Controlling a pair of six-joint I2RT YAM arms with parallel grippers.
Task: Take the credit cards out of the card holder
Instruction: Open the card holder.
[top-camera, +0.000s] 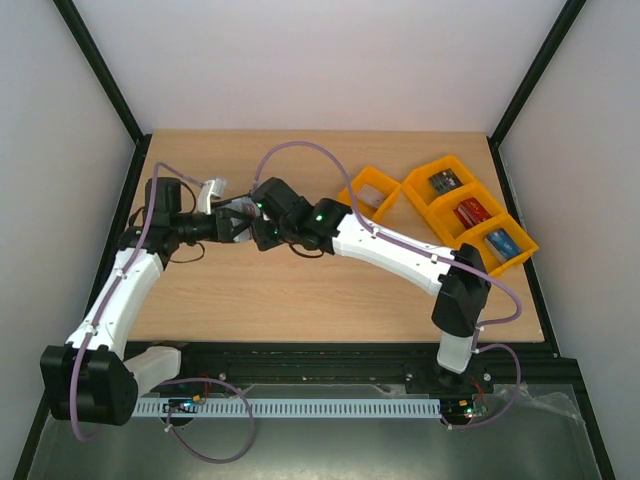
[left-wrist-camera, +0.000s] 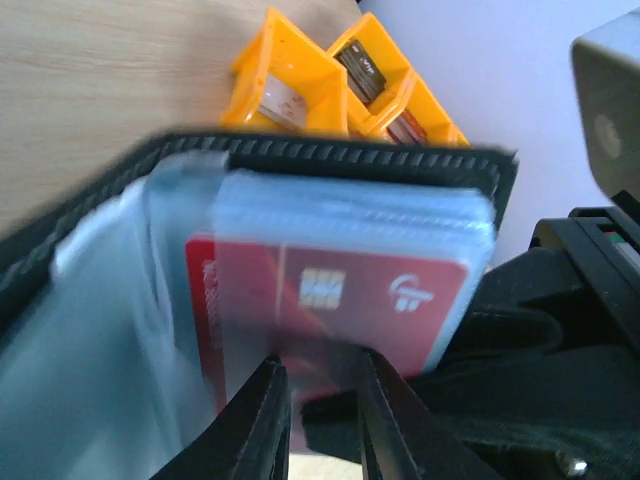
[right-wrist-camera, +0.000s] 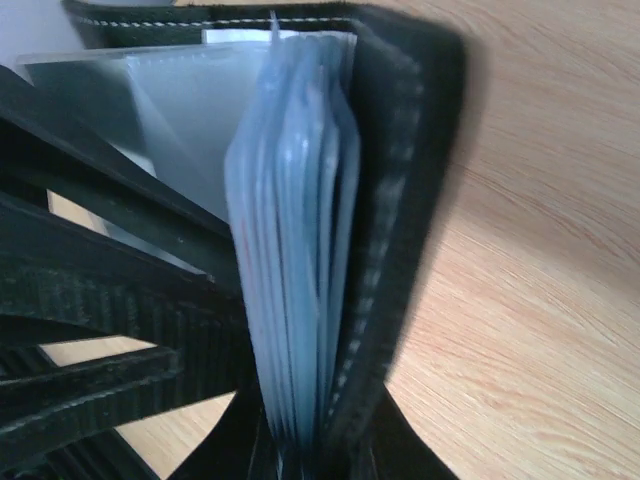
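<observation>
Left pincer (left-wrist-camera: 322, 405): nearly closed at lower edge of red card (left-wrist-camera: 340, 300), grip unclear | right pincer (right-wrist-camera: 312, 452): clamped on card holder (right-wrist-camera: 405, 200)

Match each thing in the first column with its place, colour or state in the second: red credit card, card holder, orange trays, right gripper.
Column one:
1. red credit card
2. card holder
3. orange trays
4. right gripper

Column two:
A. standing on the table, towards its far right
B. shut on the holder's edge
C. inside a clear pocket, chip showing
D. black, spread open

Pairs: 1-C, 2-D, 3-A, 4-B
</observation>
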